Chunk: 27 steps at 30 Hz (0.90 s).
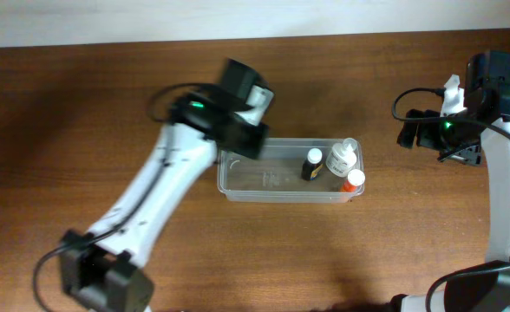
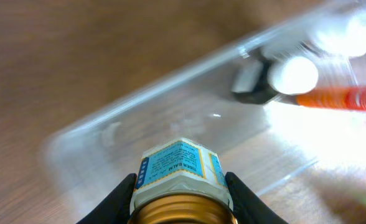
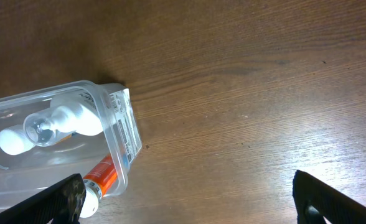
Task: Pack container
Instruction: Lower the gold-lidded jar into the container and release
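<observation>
The clear plastic container (image 1: 264, 179) lies mid-table. Inside it at the right end are a dark bottle (image 1: 311, 165), a white bottle (image 1: 342, 158) and an orange tube (image 1: 353, 180). My left gripper (image 1: 245, 139) hovers over the container's left end, shut on a small jar with a blue label and gold lid (image 2: 180, 174). The left wrist view shows the container (image 2: 139, 118) below the jar, blurred. My right gripper (image 1: 417, 134) is open and empty over bare table, right of the container (image 3: 124, 134). The white bottle (image 3: 65, 121) and orange tube (image 3: 102, 177) also show in the right wrist view.
The brown wooden table (image 1: 81, 130) runs to a pale wall strip at the back. The left arm's base stands at the front left, the right arm's links at the right edge. The container's left half holds nothing.
</observation>
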Each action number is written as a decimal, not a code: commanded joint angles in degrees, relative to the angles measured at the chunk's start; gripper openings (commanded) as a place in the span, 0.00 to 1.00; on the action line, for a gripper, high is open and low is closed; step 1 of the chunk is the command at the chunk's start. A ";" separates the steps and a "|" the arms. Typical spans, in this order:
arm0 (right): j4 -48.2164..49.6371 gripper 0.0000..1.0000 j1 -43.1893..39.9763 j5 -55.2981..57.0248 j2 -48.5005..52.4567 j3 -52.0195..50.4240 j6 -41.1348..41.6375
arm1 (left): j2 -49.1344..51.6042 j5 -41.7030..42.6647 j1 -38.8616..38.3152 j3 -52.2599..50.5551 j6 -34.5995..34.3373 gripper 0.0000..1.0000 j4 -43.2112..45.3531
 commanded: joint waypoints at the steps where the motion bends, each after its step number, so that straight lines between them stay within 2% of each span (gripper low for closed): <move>1: 0.11 0.98 -0.20 -0.48 0.24 -0.42 -0.39 | 5.51 0.35 -4.85 -0.35 -0.15 0.21 2.14; 7: -0.07 0.98 -0.20 -0.48 0.24 -0.42 -0.39 | 12.31 0.35 -6.71 -0.33 -0.13 0.22 6.58; 8: -0.04 0.98 -0.20 -0.48 0.24 -0.42 -0.39 | 12.63 0.37 -6.47 -0.33 -0.15 0.25 6.67; 9: -0.04 0.98 -0.20 -0.48 0.24 -0.42 -0.39 | 12.90 0.35 -6.25 -0.33 -0.13 0.36 6.67; 10: -0.07 0.98 -0.20 -0.48 0.24 -0.42 -0.39 | 12.92 0.33 -5.88 -0.33 -0.13 0.42 6.71; 12: -0.04 0.98 -0.20 -0.48 0.24 -0.42 -0.39 | 12.83 0.37 -5.05 0.26 -0.11 0.54 6.62; 13: -0.04 0.98 -0.20 -0.48 0.24 -0.42 -0.39 | 12.79 0.37 -4.63 0.92 -0.13 0.56 6.12; 19: -0.07 0.98 -0.20 -0.48 0.24 -0.42 -0.42 | 9.18 0.09 -0.85 9.42 -0.09 0.61 -3.96; 22: -0.04 0.99 -0.22 -0.46 0.24 -0.42 -0.44 | 4.17 -4.37 3.96 13.84 -0.13 0.63 -11.04; 27: -0.02 0.98 -0.20 -0.46 0.24 -0.42 -0.42 | -3.10 -6.34 13.92 14.10 -0.13 0.73 -17.92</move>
